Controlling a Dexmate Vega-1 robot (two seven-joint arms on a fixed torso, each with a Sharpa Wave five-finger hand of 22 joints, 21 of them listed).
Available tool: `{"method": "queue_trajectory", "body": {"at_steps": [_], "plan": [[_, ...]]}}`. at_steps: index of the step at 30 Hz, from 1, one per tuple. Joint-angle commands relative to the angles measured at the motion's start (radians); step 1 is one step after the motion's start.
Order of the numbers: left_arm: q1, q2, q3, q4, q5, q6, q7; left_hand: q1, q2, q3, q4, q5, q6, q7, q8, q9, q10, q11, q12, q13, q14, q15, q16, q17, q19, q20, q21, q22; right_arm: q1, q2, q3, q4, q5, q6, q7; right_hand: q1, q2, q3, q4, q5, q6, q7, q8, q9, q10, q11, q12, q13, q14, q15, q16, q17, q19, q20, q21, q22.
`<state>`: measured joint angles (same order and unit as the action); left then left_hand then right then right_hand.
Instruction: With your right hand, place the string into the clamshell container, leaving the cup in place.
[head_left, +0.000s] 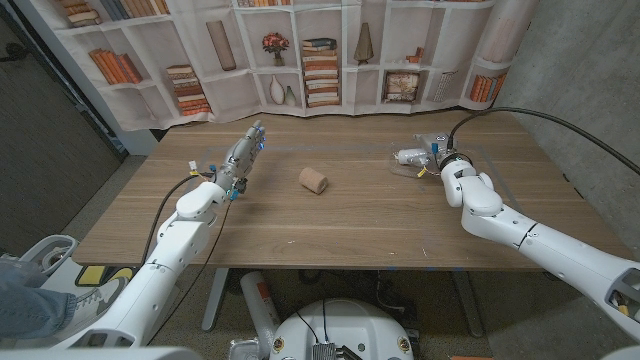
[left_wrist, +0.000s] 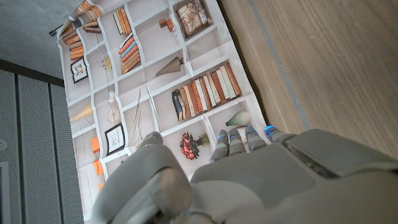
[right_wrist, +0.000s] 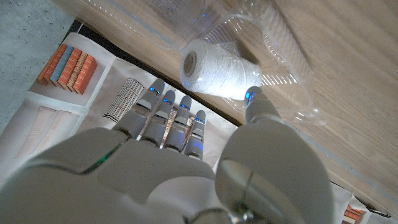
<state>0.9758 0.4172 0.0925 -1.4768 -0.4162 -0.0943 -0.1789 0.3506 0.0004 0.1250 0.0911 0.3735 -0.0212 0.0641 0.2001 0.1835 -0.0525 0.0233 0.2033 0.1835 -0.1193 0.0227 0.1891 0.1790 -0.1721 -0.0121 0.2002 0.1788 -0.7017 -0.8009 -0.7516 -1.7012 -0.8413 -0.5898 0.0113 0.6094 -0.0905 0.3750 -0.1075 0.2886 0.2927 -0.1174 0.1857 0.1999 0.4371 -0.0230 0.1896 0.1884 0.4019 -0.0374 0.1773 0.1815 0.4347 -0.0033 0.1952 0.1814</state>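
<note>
A: White cotton string wound on a small spool (right_wrist: 214, 74) lies on its side in the clear plastic clamshell container (right_wrist: 283, 59), on the far right part of the wooden tabletop (head_left: 330, 225). Its long axis runs roughly across the front of the robot's right hand (head_left: 440, 158).

B: And which way from that hand?

A: Straight off the fingertips (right_wrist: 174, 109), very near. In the right wrist view the thumb tip reaches the spool's flank, and the other fingers stand straight beside it.

B: Holding it, then?

A: He cannot tell. The contact point is washed out by glare, and whether the thumb touches is unclear. Judged from how it lies, the string looks placed already, so the coming move is likely a clean pull-back.

B: The left hand?

A: Well apart on the other side, the left hand (head_left: 243, 155) has fingers straight and holds nothing. The small brown cup tipped on its side (head_left: 313, 180) lies between the two hands.

B: Anything hidden?

A: The container's edges are hard to trace, and its lid is cut off.
</note>
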Motion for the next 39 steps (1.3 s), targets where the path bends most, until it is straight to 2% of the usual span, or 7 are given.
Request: {"method": "queue_trajectory", "body": {"at_steps": [1, 4, 6, 13, 23, 39], "plan": [[-0.019, -0.005, 0.012, 0.015, 0.003, 0.01, -0.013, 0.003, 0.009, 0.0, -0.001, -0.004, 0.004, -0.002, -0.003, 0.004, 0.0, -0.005, -0.002, 0.003, -0.005, 0.001, -0.002, 0.003, -0.01, 0.007, 0.001, 0.004, -0.035, -0.004, 0.051, -0.043, 0.067, 0.0, -0.037, -0.013, -0.001, -0.004, 0.005, 0.007, 0.008, 0.002, 0.007, -0.001, -0.002, -0.007, 0.007, 0.002, -0.001, 0.009, 0.008, 0.003, 0.009, 0.004, 0.005, 0.003], [-0.021, -0.004, 0.015, 0.01, 0.009, 0.011, -0.01, 0.003, 0.01, -0.001, -0.001, -0.004, 0.005, -0.002, -0.003, 0.004, 0.0, -0.006, -0.002, 0.003, -0.005, 0.002, -0.002, 0.003, -0.011, 0.007, 0.001, 0.004, -0.049, -0.003, 0.077, -0.051, 0.108, 0.016, -0.067, -0.015, 0.002, -0.003, 0.007, 0.009, 0.011, 0.003, 0.009, -0.001, -0.001, -0.012, 0.009, 0.002, -0.005, 0.005, 0.006, 0.003, 0.002, 0.0, 0.003, 0.004], [-0.02, -0.004, 0.016, 0.006, 0.011, 0.014, -0.007, 0.004, 0.01, -0.001, -0.001, -0.004, 0.005, -0.002, -0.003, 0.004, -0.001, -0.006, -0.002, 0.003, -0.006, 0.002, -0.002, 0.003, -0.011, 0.007, 0.001, 0.004, -0.059, -0.003, 0.096, -0.054, 0.14, 0.032, -0.091, -0.016, 0.007, -0.003, 0.009, 0.012, 0.013, 0.005, 0.01, -0.001, 0.0, -0.009, 0.011, 0.002, -0.012, -0.022, 0.005, 0.003, -0.003, -0.009, 0.001, 0.004], [-0.018, -0.006, 0.018, -0.004, 0.015, 0.015, 0.001, 0.004, 0.011, -0.002, -0.001, -0.004, 0.005, -0.002, -0.003, 0.004, -0.002, -0.002, -0.002, 0.003, -0.005, 0.002, -0.002, 0.003, -0.012, 0.007, 0.001, 0.004, -0.078, 0.002, 0.14, -0.054, 0.226, 0.076, -0.165, -0.018, 0.012, -0.002, 0.011, 0.015, 0.021, 0.008, 0.014, -0.001, 0.0, -0.003, 0.013, 0.002, -0.018, -0.027, 0.004, 0.004, -0.006, -0.017, 0.001, 0.004], [-0.013, -0.003, 0.017, -0.014, 0.018, 0.022, 0.012, 0.005, 0.012, -0.003, -0.001, -0.005, 0.005, -0.002, -0.003, 0.004, -0.001, -0.006, -0.002, 0.003, -0.006, 0.002, -0.002, 0.003, -0.012, 0.007, 0.001, 0.004, -0.082, 0.008, 0.172, -0.047, 0.325, 0.127, -0.216, -0.02, 0.019, -0.001, 0.013, 0.017, 0.026, 0.009, 0.016, -0.001, 0.002, -0.001, 0.015, 0.003, -0.022, -0.028, 0.004, 0.004, -0.006, -0.018, 0.002, 0.004], [-0.004, -0.006, 0.015, -0.023, 0.014, 0.012, 0.016, 0.006, 0.013, -0.005, -0.001, -0.005, 0.006, -0.002, -0.003, 0.004, -0.002, -0.005, -0.002, 0.003, -0.007, 0.002, -0.002, 0.003, -0.015, 0.011, 0.0, 0.004, -0.075, -0.025, 0.178, -0.098, 0.343, 0.124, -0.237, -0.023, 0.025, 0.0, 0.016, 0.019, 0.032, 0.013, 0.018, -0.001, 0.006, 0.002, 0.018, 0.003, -0.021, -0.026, 0.006, 0.005, -0.006, -0.017, 0.002, 0.004]]}}
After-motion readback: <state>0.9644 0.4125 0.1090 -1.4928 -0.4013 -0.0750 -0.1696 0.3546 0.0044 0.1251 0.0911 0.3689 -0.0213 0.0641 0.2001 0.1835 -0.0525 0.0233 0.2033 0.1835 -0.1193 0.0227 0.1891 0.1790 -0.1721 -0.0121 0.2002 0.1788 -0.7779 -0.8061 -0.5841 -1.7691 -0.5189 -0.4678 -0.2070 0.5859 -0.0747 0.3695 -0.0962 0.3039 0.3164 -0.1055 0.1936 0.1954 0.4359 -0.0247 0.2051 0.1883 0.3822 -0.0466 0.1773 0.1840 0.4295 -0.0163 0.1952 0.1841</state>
